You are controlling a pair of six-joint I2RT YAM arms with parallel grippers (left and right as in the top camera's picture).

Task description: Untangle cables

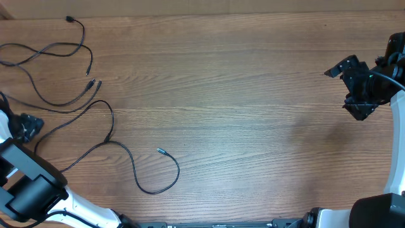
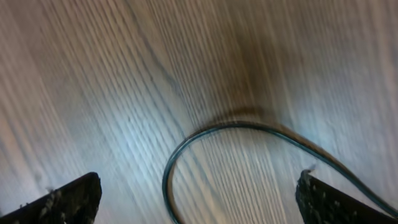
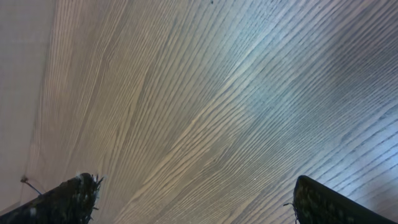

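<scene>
Overhead, table: a wood-grain table [image 1: 253,95] fills the frame, and every cord lies on its left part.
Overhead, cables: thin black cables [image 1: 83,38] lie loose at the far-left corner. Their strands cross one another, and two small plug ends [image 1: 93,82] lie close together.
Overhead, long cable: just below them a long cable [image 1: 112,123] arches, snakes toward the middle and ends in a small plug [image 1: 160,151]. Its left stretch runs down toward the left arm.
Overhead, left gripper: the left gripper [image 1: 26,125] sits at the left edge, near that left stretch. From above I cannot tell how far it is open.
Overhead, right gripper: the right gripper [image 1: 349,90] hangs at the right edge, well apart from all the cords.
Left wrist, tool: here the fingertips [image 2: 74,199] show. They are dark, sit in the two bottom corners and are spread wide. The left gripper [image 2: 196,202] gapes and grips nothing.
Left wrist, cord: a cable strand [image 2: 239,124] bends in an arch on the wood between the fingers and touches neither. The picture is blurred, and which cord it is cannot be told.
Right wrist, tool: the right gripper [image 3: 199,202] is also spread wide, with one fingertip in each bottom corner and nothing held.
Right wrist, surface: only bare wood grain lies between the fingers, which agrees with the overhead view.
</scene>
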